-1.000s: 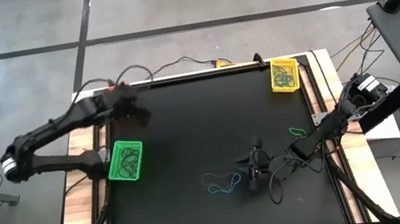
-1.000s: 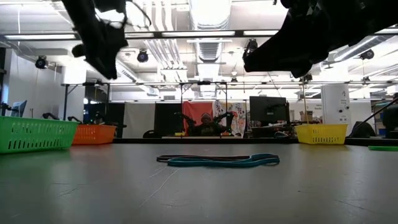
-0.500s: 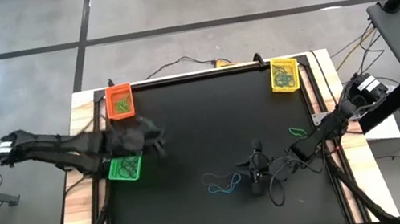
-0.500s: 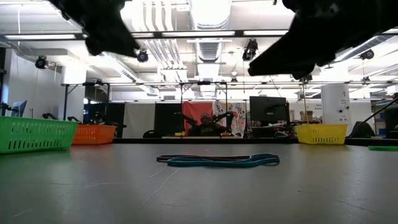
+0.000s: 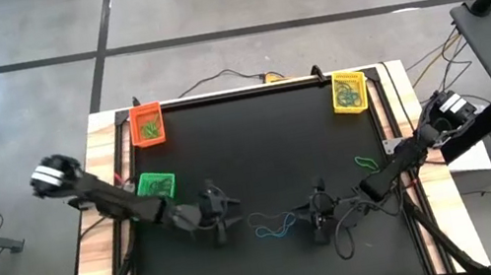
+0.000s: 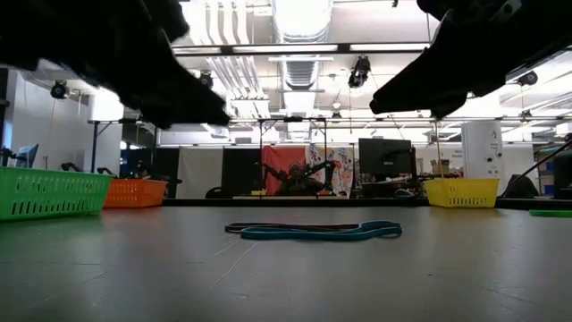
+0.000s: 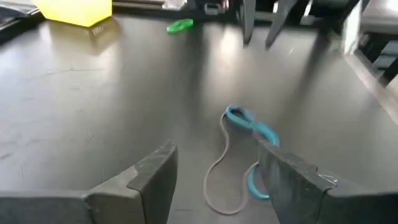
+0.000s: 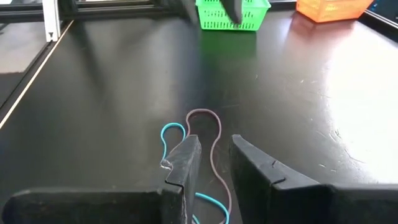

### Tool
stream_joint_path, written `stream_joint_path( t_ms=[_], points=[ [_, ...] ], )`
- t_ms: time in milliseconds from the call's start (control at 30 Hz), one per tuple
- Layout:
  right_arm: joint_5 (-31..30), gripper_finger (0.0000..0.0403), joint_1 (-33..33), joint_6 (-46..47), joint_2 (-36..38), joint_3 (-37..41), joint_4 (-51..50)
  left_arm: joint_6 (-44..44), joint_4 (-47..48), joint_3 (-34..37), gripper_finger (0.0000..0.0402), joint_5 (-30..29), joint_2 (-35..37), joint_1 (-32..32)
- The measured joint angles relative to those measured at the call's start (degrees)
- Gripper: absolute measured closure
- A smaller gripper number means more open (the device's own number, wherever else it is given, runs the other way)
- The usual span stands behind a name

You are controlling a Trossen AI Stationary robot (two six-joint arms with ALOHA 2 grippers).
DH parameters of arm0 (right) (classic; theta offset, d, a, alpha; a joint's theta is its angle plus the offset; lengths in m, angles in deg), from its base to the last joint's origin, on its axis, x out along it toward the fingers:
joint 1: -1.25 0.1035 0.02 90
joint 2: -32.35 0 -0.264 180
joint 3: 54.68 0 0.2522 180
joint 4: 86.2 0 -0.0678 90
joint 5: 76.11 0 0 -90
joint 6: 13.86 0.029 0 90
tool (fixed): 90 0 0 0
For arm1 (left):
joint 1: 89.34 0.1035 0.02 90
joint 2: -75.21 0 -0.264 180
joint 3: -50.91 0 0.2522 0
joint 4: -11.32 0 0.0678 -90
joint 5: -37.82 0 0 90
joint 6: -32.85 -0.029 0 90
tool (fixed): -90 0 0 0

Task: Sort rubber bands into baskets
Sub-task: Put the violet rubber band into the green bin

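Note:
A teal rubber band (image 5: 267,226) tangled with a pale mauve one (image 8: 205,118) lies flat on the black mat near the middle; both show in the low view (image 6: 313,231). A green band (image 5: 364,160) lies farther right. My left gripper (image 5: 226,215) is open, left of the tangle, with the bands ahead between its fingers (image 7: 214,180). My right gripper (image 5: 314,218) is open by a narrow gap at the tangle's right end (image 8: 214,165). The orange basket (image 5: 147,124), yellow basket (image 5: 349,92) and green basket (image 5: 155,183) each hold bands. My right gripper comes from the table's right side, well above the mat. Its fingers (image 8: 185,163) hover above the mauve band's strand (image 8: 214,146), which lies on the mat. They do not touch it. My left gripper touches nothing.
Black cables (image 5: 346,231) trail under my right arm near the tangle. A metal frame rail (image 8: 53,25) runs along the mat's edge. Bare mat lies between the baskets and the bands. A person sits in the room far behind the table (image 6: 295,179).
My left arm has swung from the orange basket at the far left, past the green basket, toward the near edge and the middle, and has come down beside the tangled bands. My right gripper has shifted a little toward the near edge. The bands have stayed put.

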Motion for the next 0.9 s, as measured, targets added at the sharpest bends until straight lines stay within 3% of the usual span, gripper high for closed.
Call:
stream_joint_path(
  t_ms=[267,433,600,733,900],
  points=[
    [0.02,0.0321,0.0,-0.04,0.0,0.02,-0.02,-7.18,-1.77,-9.64,0.0201,-0.16,-14.77,0.95],
    [0.02,0.0321,0.0,-0.87,0.0,0.02,-0.04,-7.5,-2.35,-13.73,0.0212,9.63,-21.43,5.82],
    [0.0,0.0321,0.0,-0.98,0.0,0.13,-0.09,-7.99,-2.97,-15.59,0.024,11.79,-27.03,6.65],
    [0.0,0.0321,0.0,-1.72,0.0,0.22,-0.6,-6.99,-9.93,-15.72,0.0265,15.87,-31.2,6.63],
    [0.0,0.0321,0.0,-2.03,0.0,0.24,-0.59,-5.66,-13.01,-15.71,0.0305,14.72,-34.63,6.93]
  ],
)
